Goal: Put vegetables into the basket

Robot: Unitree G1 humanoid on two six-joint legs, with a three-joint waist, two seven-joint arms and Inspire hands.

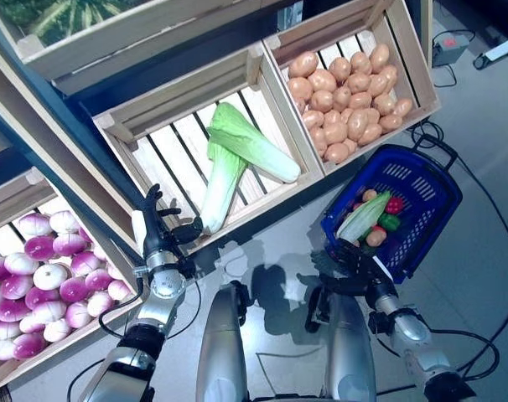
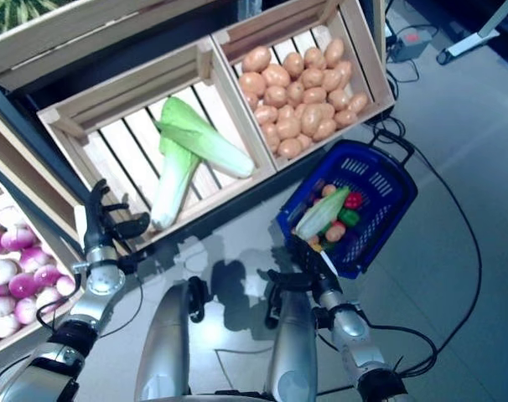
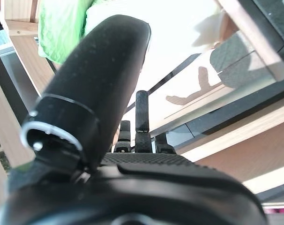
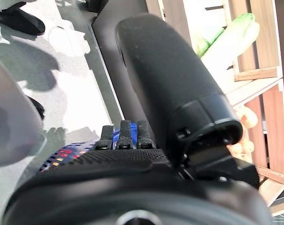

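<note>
A: From the left eye, how many of each thing?

B: Two napa cabbages [image 1: 237,155] lie crossed in the middle wooden crate [image 1: 153,109]. The crate of potatoes [image 1: 346,96] to its right holds too many to count, and so does the crate of purple-and-white onions [image 1: 44,268] at the left. One blue basket [image 1: 422,205] stands on the floor below the potato crate.

A: What is in the basket?

B: One napa cabbage, a red pepper [image 1: 394,204], a green pepper [image 1: 390,222] and a couple of potatoes.

A: And the hands?

B: The left hand [image 1: 158,230] stands upright at the front rail of the cabbage crate, fingers straight, holding nothing. The right hand [image 1: 350,264] is at the near rim of the basket; I cannot tell its grip from here.

A: The right eye?

B: The same layout. The left hand's thumb points toward the lower cabbage's white stem without touching it.

A: Left wrist?

B: The thumb [image 3: 93,89] fills the view, the fingers [image 3: 142,122] stick out straight, and a green cabbage leaf shows beyond.

A: Right wrist?

B: The fingers [image 4: 125,136] stick out straight, the blue basket beyond them, with the thumb raised.
</note>
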